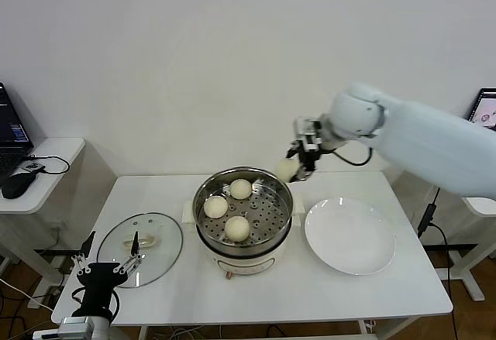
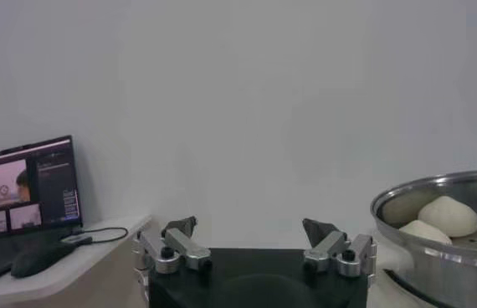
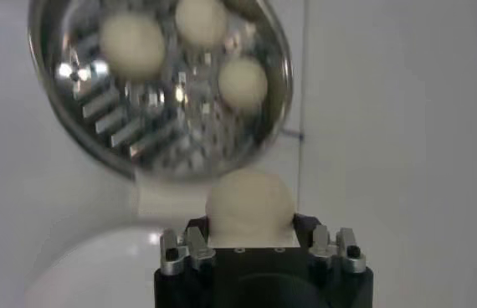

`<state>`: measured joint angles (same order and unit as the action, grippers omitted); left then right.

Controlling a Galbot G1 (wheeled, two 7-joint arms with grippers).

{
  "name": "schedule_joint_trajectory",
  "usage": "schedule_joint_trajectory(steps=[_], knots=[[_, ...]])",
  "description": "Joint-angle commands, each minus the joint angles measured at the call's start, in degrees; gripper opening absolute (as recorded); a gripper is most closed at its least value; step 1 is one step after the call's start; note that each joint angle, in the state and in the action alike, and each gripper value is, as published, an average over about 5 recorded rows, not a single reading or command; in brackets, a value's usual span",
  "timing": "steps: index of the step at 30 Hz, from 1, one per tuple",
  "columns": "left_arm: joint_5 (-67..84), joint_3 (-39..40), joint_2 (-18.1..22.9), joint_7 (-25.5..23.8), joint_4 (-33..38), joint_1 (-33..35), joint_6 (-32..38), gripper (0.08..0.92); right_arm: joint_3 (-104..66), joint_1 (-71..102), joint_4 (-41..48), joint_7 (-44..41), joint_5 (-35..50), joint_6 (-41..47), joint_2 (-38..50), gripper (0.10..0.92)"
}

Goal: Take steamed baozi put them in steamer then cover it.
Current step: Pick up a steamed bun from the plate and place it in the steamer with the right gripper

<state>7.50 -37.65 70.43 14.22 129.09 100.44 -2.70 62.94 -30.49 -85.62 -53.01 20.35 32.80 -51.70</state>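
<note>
At the left of the counter (image 1: 256, 293) the left gripper (image 1: 105, 266) waits raised near the front edge, its fingers (image 2: 180, 226) spread apart with nothing between them, just in front of the cover (image 1: 141, 238), which lies flat on the counter beside the steamer (image 1: 242, 216). Three steamed baozi (image 1: 238, 228) already sit on the perforated tray, leaving bare holes on the side toward the white plate (image 1: 350, 236), which is bare. Above the steamer's far right rim the right gripper (image 1: 298, 163) carries the fourth bun (image 1: 287, 170), its fingers closed on it. To finish this step well, the bun should probably travel inward until it hangs over the open patch of tray, clear of the metal rim, then come down low before release so it does not roll against its neighbours. A soft bun likely dents, so the squeeze wants no tightening.
</note>
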Motion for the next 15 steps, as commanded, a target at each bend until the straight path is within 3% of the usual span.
schedule_joint_trajectory(steps=[1,15], knots=[[0.18,-0.36,0.12,0.02,0.18,0.23,0.07,0.823,3.61,4.14,2.44,6.5,5.88,7.17,-9.39,0.63],[0.47,-0.26,0.38,0.05,-0.19,-0.11,0.16,0.823,3.19,10.34,7.07,6.3,-1.54,7.34,-10.7,0.628]])
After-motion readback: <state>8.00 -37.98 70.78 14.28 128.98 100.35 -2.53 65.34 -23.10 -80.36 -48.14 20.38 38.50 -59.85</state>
